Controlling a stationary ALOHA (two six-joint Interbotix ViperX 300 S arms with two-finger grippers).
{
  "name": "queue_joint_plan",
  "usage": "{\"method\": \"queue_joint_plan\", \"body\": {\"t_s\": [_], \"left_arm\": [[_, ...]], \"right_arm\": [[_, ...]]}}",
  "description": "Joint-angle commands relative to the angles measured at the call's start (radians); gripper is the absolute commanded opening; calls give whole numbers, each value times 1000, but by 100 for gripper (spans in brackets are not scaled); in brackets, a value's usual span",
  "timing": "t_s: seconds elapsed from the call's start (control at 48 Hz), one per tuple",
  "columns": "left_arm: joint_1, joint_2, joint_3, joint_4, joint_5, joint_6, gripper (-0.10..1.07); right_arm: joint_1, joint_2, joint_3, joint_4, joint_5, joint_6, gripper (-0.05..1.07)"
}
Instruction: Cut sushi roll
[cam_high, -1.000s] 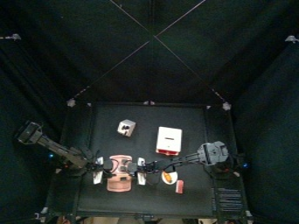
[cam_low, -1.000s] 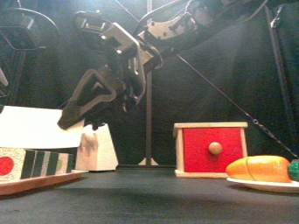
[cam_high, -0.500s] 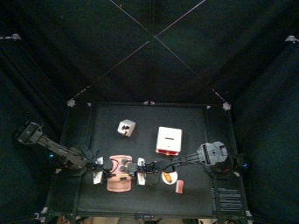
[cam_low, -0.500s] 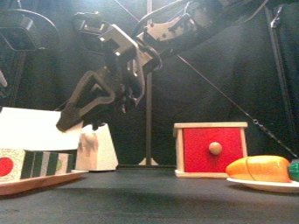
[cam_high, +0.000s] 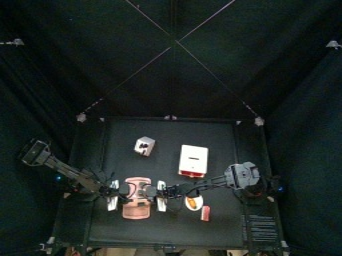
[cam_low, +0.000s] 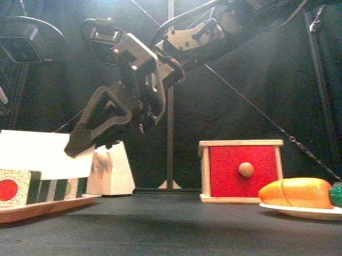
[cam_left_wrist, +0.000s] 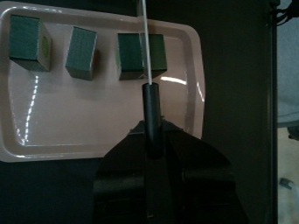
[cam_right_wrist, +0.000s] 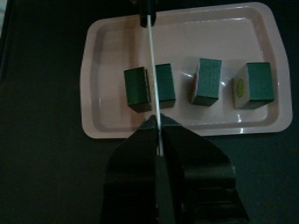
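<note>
A pink tray (cam_left_wrist: 105, 122) holds three dark-wrapped sushi pieces. The largest piece (cam_left_wrist: 142, 52) lies under the knife's thin blade; the right wrist view also shows it (cam_right_wrist: 149, 87). My left gripper (cam_left_wrist: 152, 133) is shut on the knife's black handle (cam_left_wrist: 149, 109) at the tray's left side (cam_high: 115, 188). My right gripper (cam_right_wrist: 152, 122) is closed on the blade's other end at the tray's right side (cam_high: 162, 190). In the front view the white blade (cam_low: 40, 152) hangs just above the sushi (cam_low: 54, 186).
A red box (cam_high: 195, 160) with a knob stands behind the tray to the right. A white box (cam_high: 143, 146) stands further back. A plate (cam_low: 301, 209) with orange food sits right of the tray, close to the right arm.
In the front view the knife blade and the gripper on it have dropped slightly, closer to the sushi. The tray and pieces have not moved.
</note>
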Motion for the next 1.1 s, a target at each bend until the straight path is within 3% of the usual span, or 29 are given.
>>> {"method": "queue_joint_plan", "body": {"t_s": [0.0, 0.604, 1.083], "left_arm": [[-26, 2, 9, -11, 5, -2, 25], [-26, 78, 28, -32, -81, 0, 25], [-46, 83, 25, -57, -89, -2, 25]], "right_arm": [[3, -12, 6, 2, 14, -2, 24], [12, 14, 5, 14, 38, -2, 24], [38, 15, -6, 12, 75, -3, 24]]}}
